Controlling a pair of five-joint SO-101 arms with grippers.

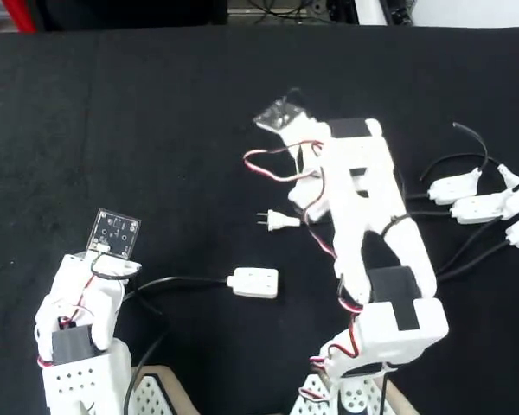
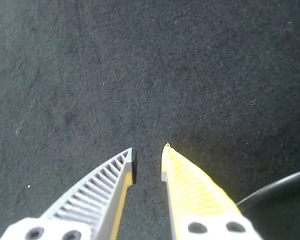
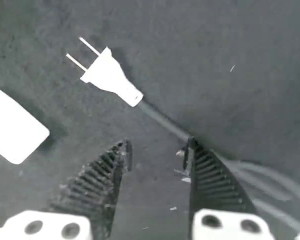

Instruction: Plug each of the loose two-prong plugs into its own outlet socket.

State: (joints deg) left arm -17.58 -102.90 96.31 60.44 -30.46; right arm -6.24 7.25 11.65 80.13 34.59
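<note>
White plug (image 3: 109, 77) lies just beyond right hand (image 3: 156, 149)

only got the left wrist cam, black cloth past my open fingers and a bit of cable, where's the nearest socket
Observer: A white outlet socket lies on the table, off to the right of the left arm in the high view.
Operator: and a plug for it
Observer: A loose two-prong plug lies flat just ahead of the right gripper, whose fingers are open and hold nothing.
Operator: any more around
Observer: Several more white connectors on black cables lie bunched at the table's right side.
</note>
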